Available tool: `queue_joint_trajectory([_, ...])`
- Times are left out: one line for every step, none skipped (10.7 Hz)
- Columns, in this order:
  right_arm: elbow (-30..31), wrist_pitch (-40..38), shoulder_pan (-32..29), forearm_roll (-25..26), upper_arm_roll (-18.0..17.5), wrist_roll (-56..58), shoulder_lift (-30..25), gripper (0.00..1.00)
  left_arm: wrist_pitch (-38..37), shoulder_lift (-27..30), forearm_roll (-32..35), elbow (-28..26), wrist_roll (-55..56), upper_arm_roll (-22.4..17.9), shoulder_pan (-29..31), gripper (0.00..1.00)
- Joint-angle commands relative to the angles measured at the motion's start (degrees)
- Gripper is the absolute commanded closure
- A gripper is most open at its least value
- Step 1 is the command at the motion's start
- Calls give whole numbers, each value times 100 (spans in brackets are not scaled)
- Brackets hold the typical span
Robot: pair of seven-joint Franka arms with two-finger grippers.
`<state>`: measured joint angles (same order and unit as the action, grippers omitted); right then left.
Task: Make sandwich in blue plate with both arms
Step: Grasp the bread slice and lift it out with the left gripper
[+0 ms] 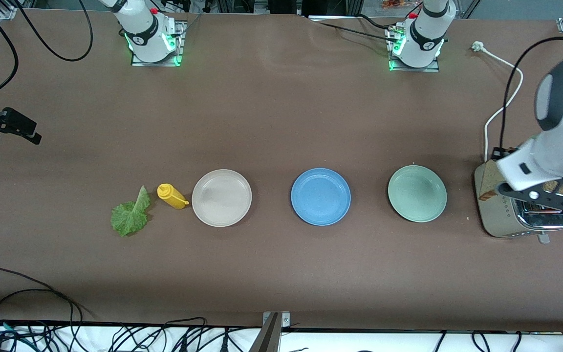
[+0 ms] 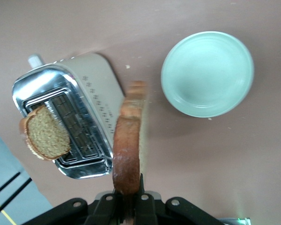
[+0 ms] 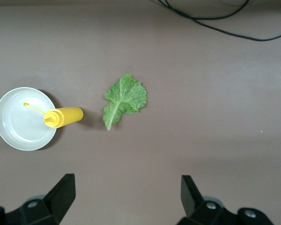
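The blue plate [image 1: 320, 196] lies bare in the middle of the table. My left gripper [image 2: 127, 190] hangs over the toaster [image 2: 84, 108], beside its beige wall, shut on a brown bread slice [image 2: 127, 150] seen edge-on; in the front view this gripper [image 1: 506, 189] holds the slice [image 1: 487, 183] at the left arm's end of the table. A second slice [image 2: 47, 133] sticks out of a toaster slot. The lettuce leaf [image 1: 129, 215] lies flat toward the right arm's end. My right gripper [image 3: 127, 187] stands open and holds nothing, up over the table near the leaf [image 3: 125, 99].
A beige plate [image 1: 221, 198] and a pale green plate [image 1: 417, 193] flank the blue one. A yellow squeeze bottle [image 1: 171, 196] stands upright between leaf and beige plate. The toaster's white cord [image 1: 501, 110] runs toward the arms' bases. Cables hang along the table's front edge.
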<state>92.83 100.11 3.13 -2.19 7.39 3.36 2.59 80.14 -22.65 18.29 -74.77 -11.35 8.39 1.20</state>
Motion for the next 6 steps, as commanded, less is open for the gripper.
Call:
queue_joint_trajectory([-89,-97,4,52,0,15,13,0,-218,76,61,147,-43,23,-733,100])
queue_joint_trajectory([-89,-97,4,52,0,15,13,0,-218,68,-183,147,-17,40,-883,100])
queue_joint_trajectory([-89,-97,4,52,0,15,13,0,-218,68,-446,147,158,32,-980,100])
queue_joint_trajectory([-89,-97,4,43,0,15,13,0,-192,-2,-823,147,377,49,-1060,100])
queue_joint_trajectory([-89,-97,4,52,0,15,13,0,-122,-133,-1410,147,684,49,-1139,100])
queue_joint_trajectory([-89,-97,4,43,0,15,13,0,70,-274,-1938,147,1070,40,-1244,100])
